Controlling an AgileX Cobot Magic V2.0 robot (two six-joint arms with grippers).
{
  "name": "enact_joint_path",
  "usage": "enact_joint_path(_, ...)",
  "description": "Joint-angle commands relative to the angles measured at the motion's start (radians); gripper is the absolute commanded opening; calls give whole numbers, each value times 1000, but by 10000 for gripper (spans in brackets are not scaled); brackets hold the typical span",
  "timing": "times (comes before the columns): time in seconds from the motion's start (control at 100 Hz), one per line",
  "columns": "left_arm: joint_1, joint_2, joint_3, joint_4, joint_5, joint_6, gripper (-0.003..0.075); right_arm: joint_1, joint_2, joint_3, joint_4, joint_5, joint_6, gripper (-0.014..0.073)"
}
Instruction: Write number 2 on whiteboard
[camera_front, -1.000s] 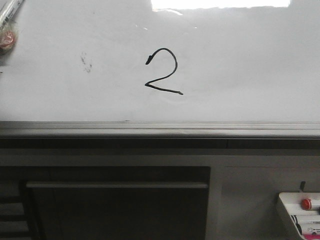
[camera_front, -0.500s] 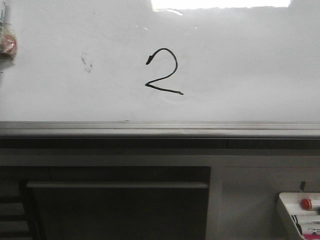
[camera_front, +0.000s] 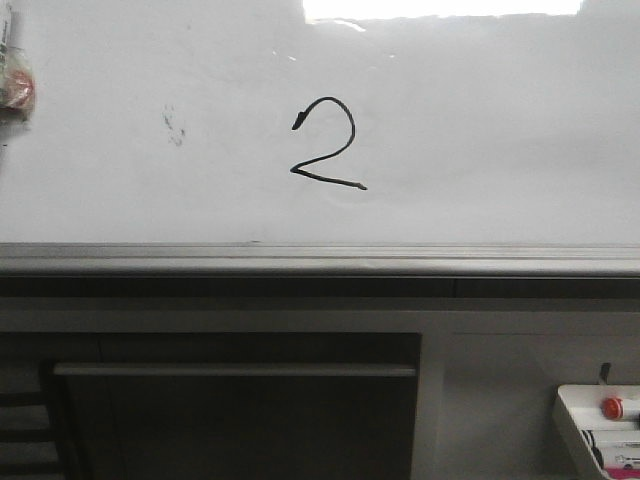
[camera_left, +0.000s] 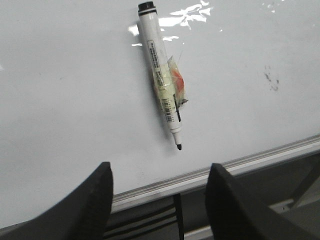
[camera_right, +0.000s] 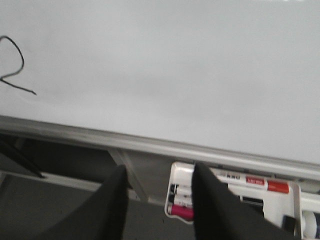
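Both black pincers, left (camera_left: 159, 200) and right (camera_right: 159, 200), gape wide with nothing inside; thin black number 2 (camera_front: 326, 143) sits on the big shiny white whiteboard (camera_front: 480, 130).

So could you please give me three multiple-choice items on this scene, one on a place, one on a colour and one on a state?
1. Where does the marker lie?
A. flat on the whiteboard
B. in the left pincer
C. in the white tray

2. What colour is the number 2?
A. red
B. black
C. blue

3. How is the left pincer?
A. shut on the marker
B. shut on nothing
C. open and empty

Answers:
1 A: the left wrist view shows it resting on the board, above the rail.
2 B: the strokes are black in the front view.
3 C: its fingers stand apart with nothing between them.
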Motion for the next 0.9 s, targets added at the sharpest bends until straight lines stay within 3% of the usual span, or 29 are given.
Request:
enact_joint_path(0.0,3,-74,58,-33,-173,-10,298,-4,-55,7,11,-156,0,85)
enact_joint_path(0.09,3,-141,133,-60,-269,-10,181,-4,-104,48,9,-216,0,-66)
enact_joint_path(0.26,3,-188,211,-72,-333,-10,-18,-4,-139,99,12,-250,0,-72)
enact_joint_path(0.79,3,-186,281,-72,-335,-10,-18,-4,-139,102,12,-232,0,-72)
enact_joint_path(0.89,14,-275,305,-67,-341,-7,-18,-4,-139,102,12,-232,0,-72)
